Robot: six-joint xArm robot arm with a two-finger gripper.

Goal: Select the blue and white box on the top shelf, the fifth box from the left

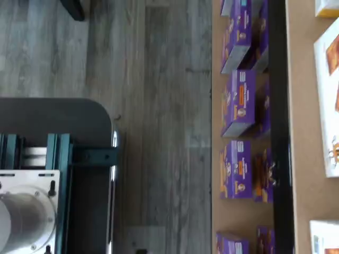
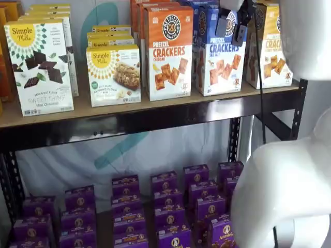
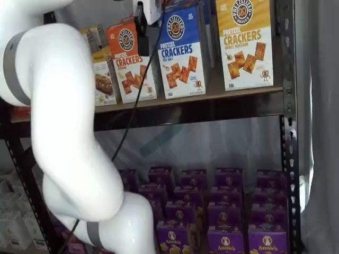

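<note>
The blue and white box [image 2: 220, 54] stands upright on the top shelf [image 2: 129, 109], between an orange-topped and a yellow-topped Pretzel Crackers box. It also shows in a shelf view [image 3: 183, 53], with the top shelf [image 3: 238, 91] under it. My gripper [image 2: 231, 28] hangs from the view's top edge in front of the box's upper blue half. Its two black fingers show a gap between them and hold nothing. In a shelf view the gripper [image 3: 142, 24] is side-on, left of the box's logo, with a cable beside it.
The orange-topped box [image 2: 166, 51] and the yellow-topped box [image 2: 269, 46] flank the blue one. Simple Mills boxes [image 2: 41, 64] stand further left. Purple boxes [image 2: 165, 206] fill the lower level. My white arm [image 3: 63, 106] stands before the shelves. A dark teal-bracketed mount [image 1: 53, 159] shows in the wrist view.
</note>
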